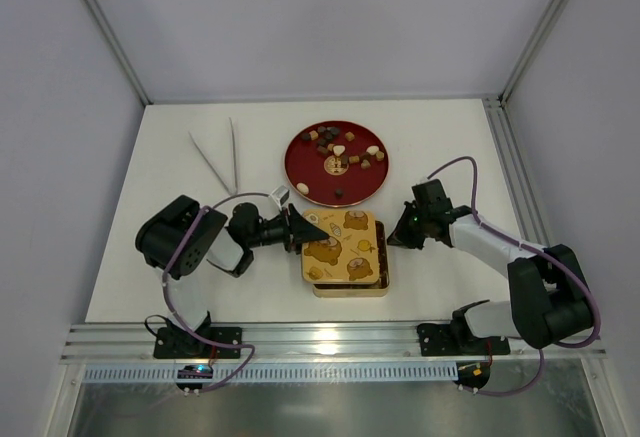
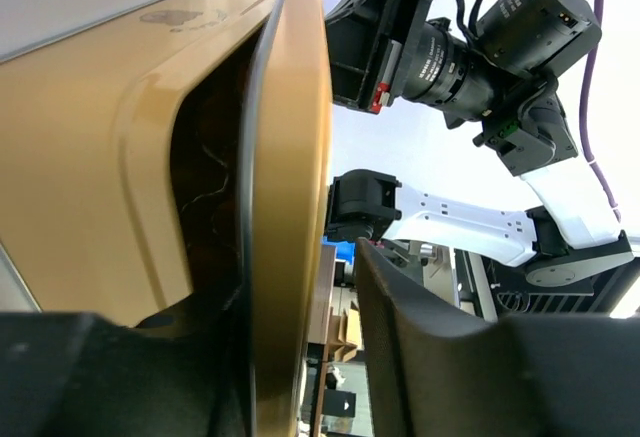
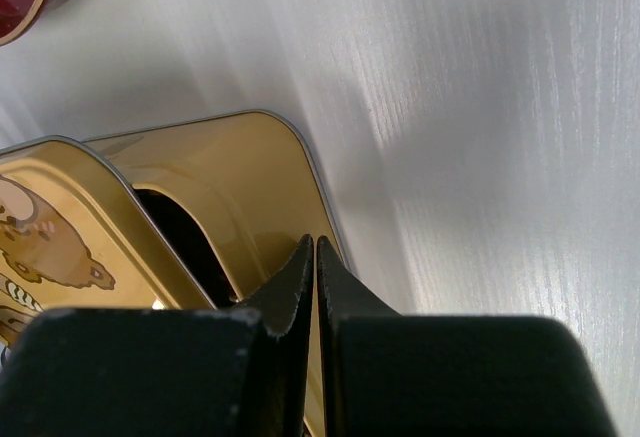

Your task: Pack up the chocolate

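The chocolate, several small dark, caramel and cream pieces, lies on the round red plate at the back. In front stands the square gold tin; its bear-printed lid sits askew on it, a dark gap showing under it in the right wrist view. My left gripper is open, its jaws astride the lid's left edge, with a gap at the upper finger. My right gripper is shut and empty, its tips against the tin's right rim.
White tongs lie at the back left. The red plate's rim is just behind the tin. The two arms face each other across the tin, and the right arm shows in the left wrist view.
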You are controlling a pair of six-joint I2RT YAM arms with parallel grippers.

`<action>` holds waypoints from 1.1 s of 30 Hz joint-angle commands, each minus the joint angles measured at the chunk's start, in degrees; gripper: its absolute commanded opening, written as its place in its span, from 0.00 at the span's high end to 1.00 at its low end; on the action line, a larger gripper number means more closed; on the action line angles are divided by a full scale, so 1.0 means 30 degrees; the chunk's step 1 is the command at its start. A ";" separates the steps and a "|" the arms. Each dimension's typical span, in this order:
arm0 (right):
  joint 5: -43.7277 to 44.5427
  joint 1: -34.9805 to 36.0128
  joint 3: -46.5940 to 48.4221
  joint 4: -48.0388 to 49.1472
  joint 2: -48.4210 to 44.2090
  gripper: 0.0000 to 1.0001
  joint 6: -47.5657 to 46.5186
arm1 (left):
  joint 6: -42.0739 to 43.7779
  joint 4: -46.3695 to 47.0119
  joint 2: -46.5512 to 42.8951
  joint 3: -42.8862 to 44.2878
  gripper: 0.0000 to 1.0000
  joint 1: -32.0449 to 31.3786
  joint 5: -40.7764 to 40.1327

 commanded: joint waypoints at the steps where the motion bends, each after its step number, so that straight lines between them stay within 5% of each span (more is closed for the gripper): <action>1: 0.0114 0.0161 0.0499 0.0534 0.0000 0.96 0.0088 | -0.0159 0.4127 0.0074 -0.0148 0.59 -0.0024 -0.0015; 12: 0.0260 0.0250 0.0411 0.0563 0.0000 0.96 0.0059 | 0.1040 0.0996 -0.1300 -0.0176 0.46 0.0357 0.0570; 25: 0.0319 0.0308 0.0235 0.0769 0.0116 0.96 0.0146 | 0.7421 -1.2850 -0.4582 0.1667 0.38 0.0474 0.0279; 33: 0.0290 0.0367 0.0148 0.0915 0.0293 0.96 0.0146 | 1.0122 -1.8545 -0.5756 0.3337 0.37 0.0474 -0.0483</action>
